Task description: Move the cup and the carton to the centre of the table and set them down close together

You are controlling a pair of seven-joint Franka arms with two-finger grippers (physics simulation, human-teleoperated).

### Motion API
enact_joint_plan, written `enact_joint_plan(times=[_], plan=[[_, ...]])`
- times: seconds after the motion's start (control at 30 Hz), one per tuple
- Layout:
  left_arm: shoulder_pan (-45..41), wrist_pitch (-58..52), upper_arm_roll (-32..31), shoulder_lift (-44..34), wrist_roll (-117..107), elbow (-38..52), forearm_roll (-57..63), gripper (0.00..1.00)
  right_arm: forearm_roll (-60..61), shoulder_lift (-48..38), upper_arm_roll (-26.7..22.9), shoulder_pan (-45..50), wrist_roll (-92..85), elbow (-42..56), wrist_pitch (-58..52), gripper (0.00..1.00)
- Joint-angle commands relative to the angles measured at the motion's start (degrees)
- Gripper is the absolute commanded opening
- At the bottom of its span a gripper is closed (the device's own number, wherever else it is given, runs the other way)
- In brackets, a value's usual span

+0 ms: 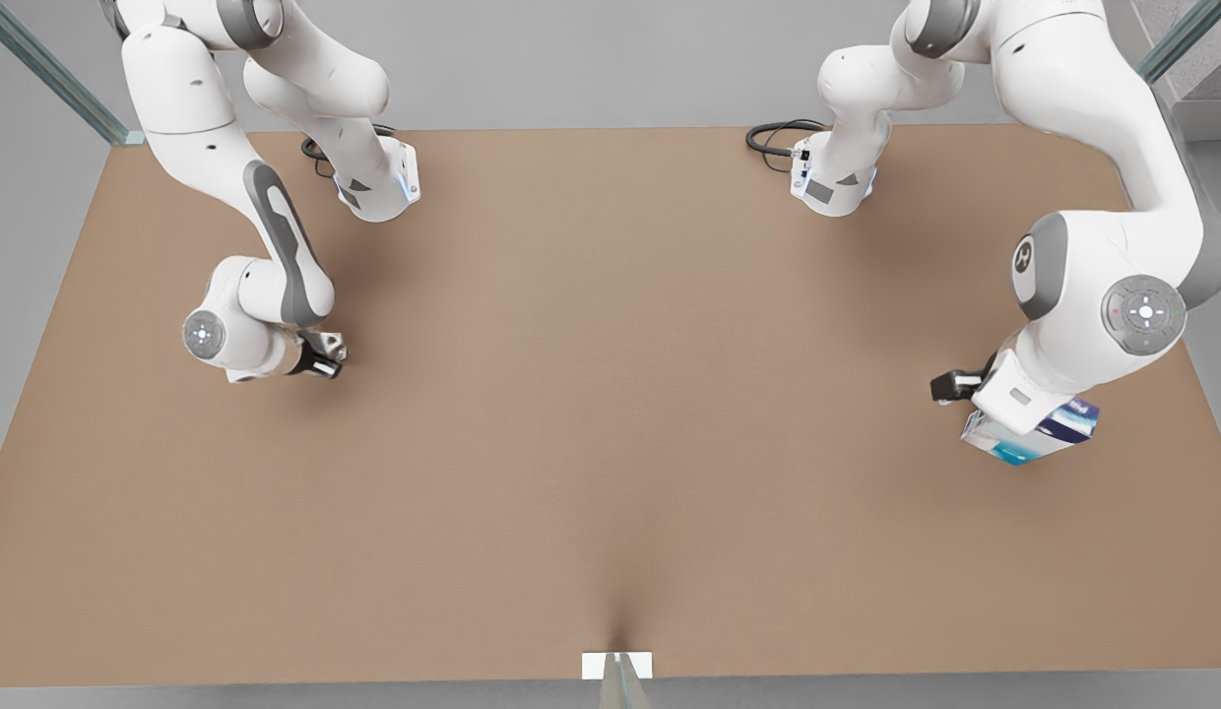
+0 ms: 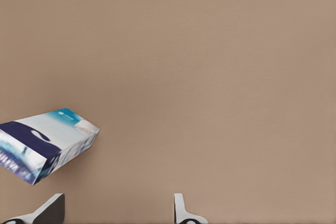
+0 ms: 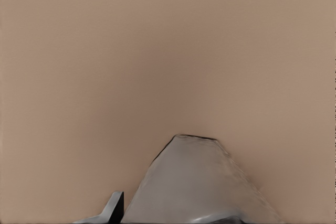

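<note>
The carton (image 2: 47,142), printed dark blue, white and teal, lies on the brown table (image 1: 610,414) near the front view's right edge (image 1: 1039,433), partly under the arm there. That arm carries my left gripper (image 2: 116,209), which is open with bare table between its fingers (image 2: 52,208); the carton sits off to one side of them. The pale grey faceted cup (image 3: 194,182) looms close in the right wrist view. My right gripper (image 1: 293,356) hangs low over the table at the front view's left, and its arm hides the cup there.
Both arm bases (image 1: 379,187) (image 1: 832,182) stand at the table's far edge with black cables (image 1: 773,138) beside them. A small white tab (image 1: 616,665) marks the middle of the near edge. Open brown surface spans the table's middle.
</note>
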Motion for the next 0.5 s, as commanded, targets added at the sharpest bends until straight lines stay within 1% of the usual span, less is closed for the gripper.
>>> enact_joint_plan(times=[0.0, 0.27, 0.37, 0.43, 0.47], plan=[[-0.01, 0.0, 0.0, 0.0, 0.0, 0.0, -0.04, 1.0, 0.0, -0.03, 0.01, 0.0, 0.0, 0.01, 0.0, 0.21], [-0.01, 0.09, 0.0, 0.44, 0.0, 0.0, 0.13, 1.0, -0.08, -0.12, 0.01, 0.53, -1.23, -0.07, -0.88, 0.21], [0.07, 0.09, 0.0, 0.53, 0.0, 0.0, 0.13, 1.0, -0.26, -0.56, 0.09, 0.88, -2.99, 3.09, -4.22, 0.21], [0.16, 1.41, 0.0, 1.06, 0.0, 0.0, 0.31, 1.0, -0.26, -0.3, 3.08, 0.88, -3.08, 5.55, -4.13, 0.21], [0.25, 2.99, 0.0, 1.58, 0.09, 0.0, 0.4, 1.0, -0.17, 1.37, 6.68, 0.97, -3.69, 10.29, -4.22, 0.21]])
